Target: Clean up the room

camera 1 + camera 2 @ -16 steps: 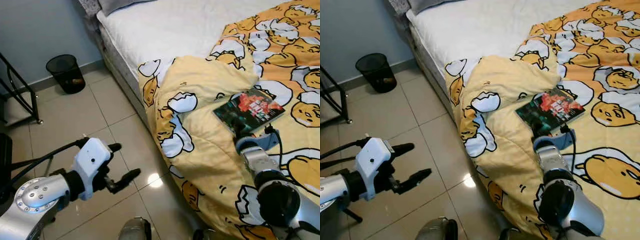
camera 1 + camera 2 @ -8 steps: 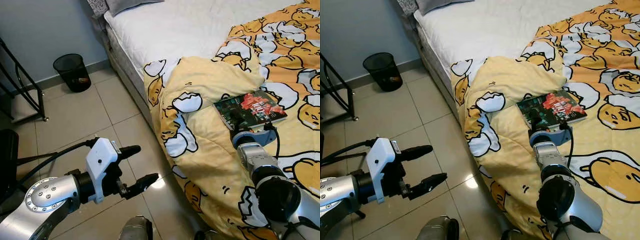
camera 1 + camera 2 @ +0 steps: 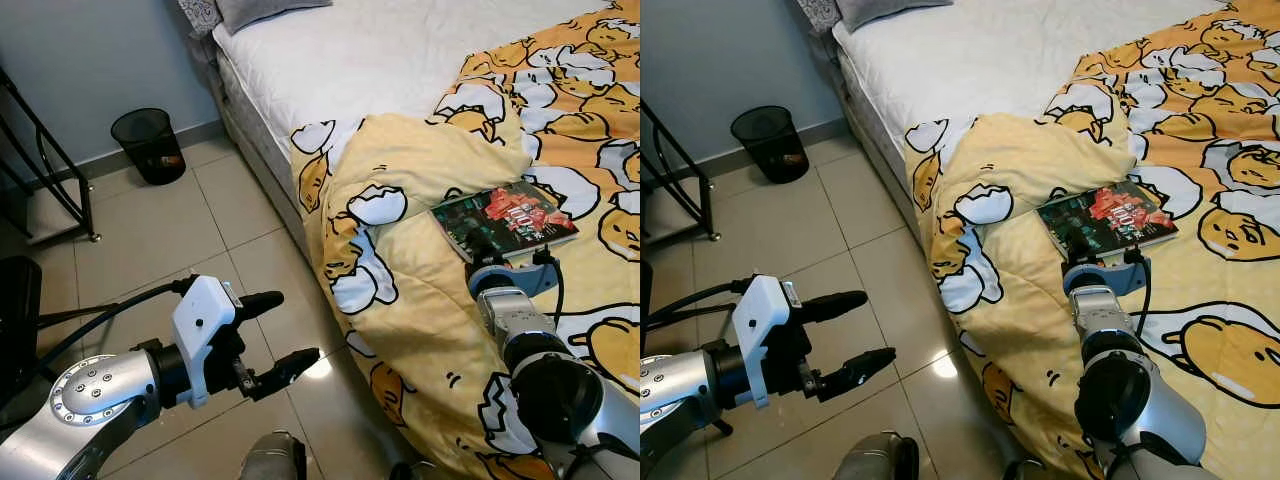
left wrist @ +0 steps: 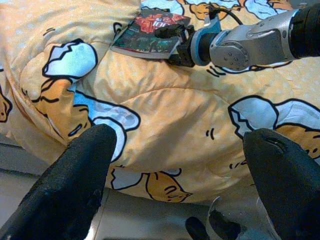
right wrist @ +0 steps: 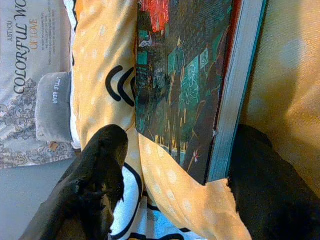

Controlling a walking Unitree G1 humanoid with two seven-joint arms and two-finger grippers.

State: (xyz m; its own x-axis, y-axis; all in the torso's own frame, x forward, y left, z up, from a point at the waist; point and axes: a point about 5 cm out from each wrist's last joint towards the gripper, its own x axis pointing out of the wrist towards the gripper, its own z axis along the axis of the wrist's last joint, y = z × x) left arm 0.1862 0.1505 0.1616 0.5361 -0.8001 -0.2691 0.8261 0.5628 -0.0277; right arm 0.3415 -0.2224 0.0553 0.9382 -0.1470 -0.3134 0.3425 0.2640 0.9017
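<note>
Bin (image 3: 148, 146) on floor holds scraps; right gripper (image 3: 486, 249) straddles book (image 3: 505, 217).

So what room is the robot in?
Most likely a bedroom. There's a bed with a white sheet, a yellow cartoon blanket and a pillow. A book lies on the blanket, and a black bin stands on the tiled floor by the wall.
</note>
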